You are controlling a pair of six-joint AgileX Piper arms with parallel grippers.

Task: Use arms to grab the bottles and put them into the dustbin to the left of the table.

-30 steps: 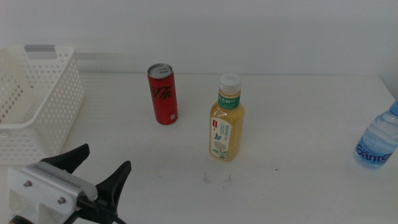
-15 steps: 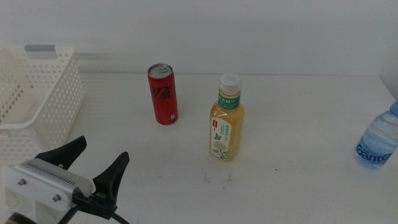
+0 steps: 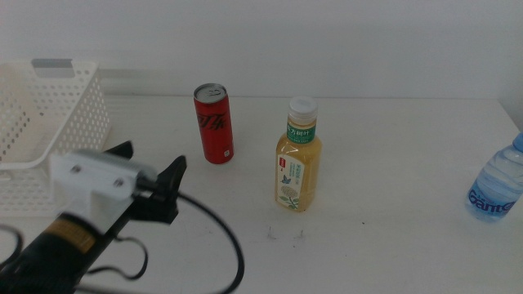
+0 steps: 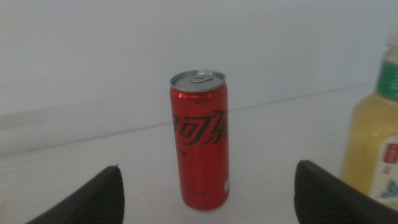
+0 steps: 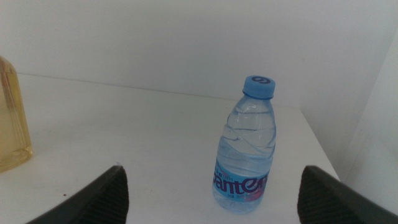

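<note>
My left gripper (image 3: 150,160) is open and hovers over the table (image 3: 384,131), a short way in front and to the left of the slim red cola can (image 3: 214,124). In the left wrist view the can (image 4: 200,140) stands upright, centred between the spread jaws of that gripper (image 4: 208,167) but still beyond them. The yellow tea bottle (image 3: 297,159) stands right of the can. At the table's right edge stands the clear water bottle (image 3: 494,186). My right gripper (image 5: 212,169), out of the middle view, is open and faces the water bottle (image 5: 247,149). The white dustbin (image 3: 69,110) sits at the left.
A black cable (image 3: 221,245) loops from the left arm over the near table. A few small dark marks (image 3: 284,234) lie in front of the tea bottle. The tea bottle's edge (image 5: 12,118) shows in the right wrist view. A white wall lies behind.
My left gripper has risen from the bottom left corner and moved forward and right, toward the red can, still open. The bottles and dustbin have not moved.
</note>
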